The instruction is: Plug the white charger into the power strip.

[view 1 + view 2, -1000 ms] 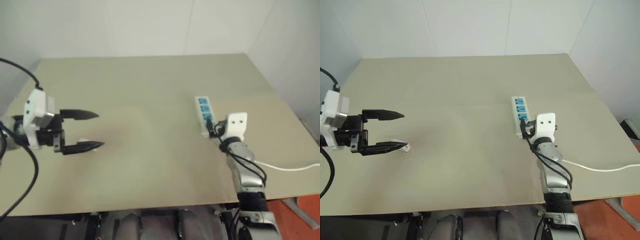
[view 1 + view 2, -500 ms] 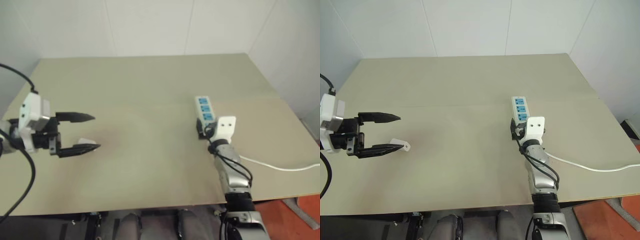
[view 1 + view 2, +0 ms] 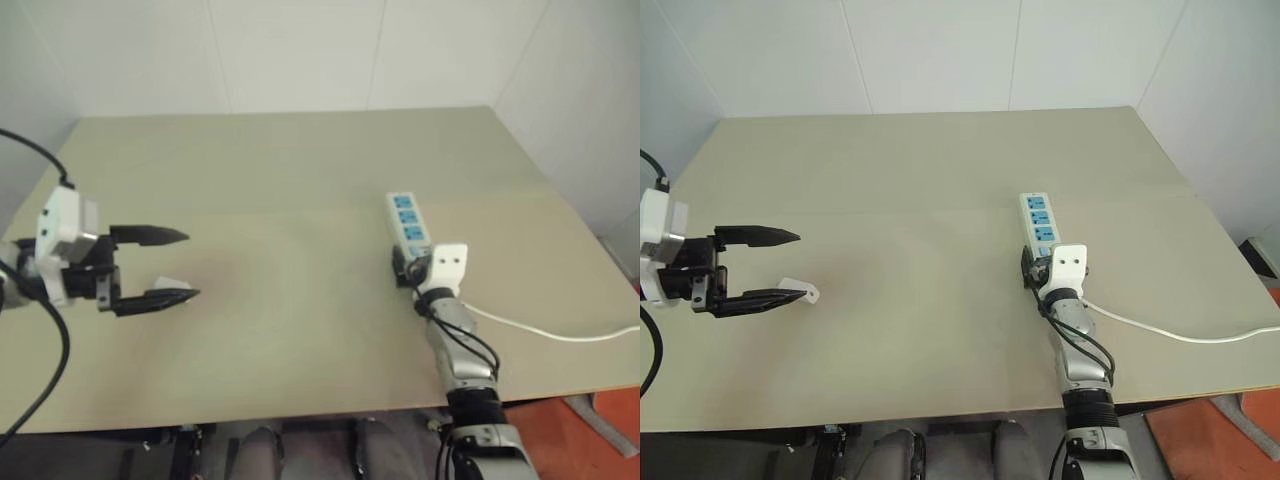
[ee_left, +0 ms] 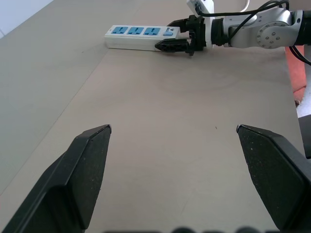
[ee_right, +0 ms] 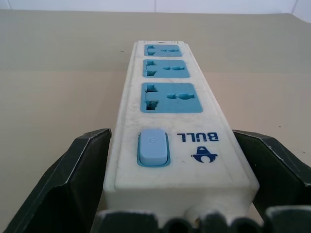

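The left gripper had drawn slightly back from a second before and hung spread wide and empty above the table, the white charger lying just beside its lower fingertip, unplugged. Well off to its right, the right gripper had slid in onto the switch end of the power strip, one finger along each side, empty; whether they pressed it could not be told, apparently steadying it.
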Controlling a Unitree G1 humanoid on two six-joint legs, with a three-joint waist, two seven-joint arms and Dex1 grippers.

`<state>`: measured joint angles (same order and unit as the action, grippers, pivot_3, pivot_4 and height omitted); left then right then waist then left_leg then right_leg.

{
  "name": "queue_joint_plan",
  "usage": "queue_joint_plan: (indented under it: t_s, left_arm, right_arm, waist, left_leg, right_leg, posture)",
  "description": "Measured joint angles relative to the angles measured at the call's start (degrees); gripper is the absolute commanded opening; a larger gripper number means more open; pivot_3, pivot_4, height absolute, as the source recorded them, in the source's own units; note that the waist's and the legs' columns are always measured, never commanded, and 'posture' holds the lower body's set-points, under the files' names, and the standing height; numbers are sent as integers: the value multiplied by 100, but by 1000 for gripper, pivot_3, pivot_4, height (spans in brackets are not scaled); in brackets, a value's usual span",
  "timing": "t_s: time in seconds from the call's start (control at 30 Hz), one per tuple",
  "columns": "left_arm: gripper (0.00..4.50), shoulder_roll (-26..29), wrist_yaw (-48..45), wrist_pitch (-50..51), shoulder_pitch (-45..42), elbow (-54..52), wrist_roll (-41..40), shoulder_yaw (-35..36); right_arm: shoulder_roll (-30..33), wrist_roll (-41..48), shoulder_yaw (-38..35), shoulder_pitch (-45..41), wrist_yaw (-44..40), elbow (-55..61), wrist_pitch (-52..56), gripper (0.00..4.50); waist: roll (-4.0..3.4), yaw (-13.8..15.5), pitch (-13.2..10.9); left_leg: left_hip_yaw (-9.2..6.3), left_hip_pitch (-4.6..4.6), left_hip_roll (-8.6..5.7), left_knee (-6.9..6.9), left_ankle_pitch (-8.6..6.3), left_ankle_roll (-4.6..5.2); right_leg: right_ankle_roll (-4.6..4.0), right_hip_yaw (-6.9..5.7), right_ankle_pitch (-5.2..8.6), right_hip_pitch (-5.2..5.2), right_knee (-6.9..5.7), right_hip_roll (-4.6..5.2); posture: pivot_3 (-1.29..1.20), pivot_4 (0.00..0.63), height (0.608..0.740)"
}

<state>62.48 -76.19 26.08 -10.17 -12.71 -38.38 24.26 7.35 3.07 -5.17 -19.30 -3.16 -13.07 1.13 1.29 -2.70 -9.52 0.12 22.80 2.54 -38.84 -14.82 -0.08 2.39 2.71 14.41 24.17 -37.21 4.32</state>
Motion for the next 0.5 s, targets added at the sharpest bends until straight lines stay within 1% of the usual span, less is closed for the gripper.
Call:
queue_joint_plan:
  t_s: [0.37, 0.47, 0.5]
  left_arm:
    - [4500, 0, 17, 1, 66, -11, 0, 34]
    - [4500, 0, 19, 1, 65, -12, 0, 34]
    - [4500, 0, 19, 1, 65, -12, 0, 34]
  right_arm:
    - [11, 34, -5, 185, -86, 283, 204, 4458]
    - [5, 43, -3, 182, -89, 299, 248, 3887]
    - [5, 45, -1, 179, -105, 305, 268, 3608]
  waist:
    - [1, 5, 1]
    - [2, 5, 2]
    - [2, 5, 2]
  left_leg:
    - [-1, -5, 1, 1, 0, 0]
    - [-1, -6, 1, 1, 0, 0]
    - [-1, -6, 1, 1, 0, 0]
  right_leg:
    - [0, 0, 0, -4, 0, -1]
    - [0, 0, 0, -5, -1, -1]
    - [0, 0, 0, -5, 0, -1]
  posture:
    - [0, 150, 740]
    - [0, 150, 740]
    - [0, 150, 740]
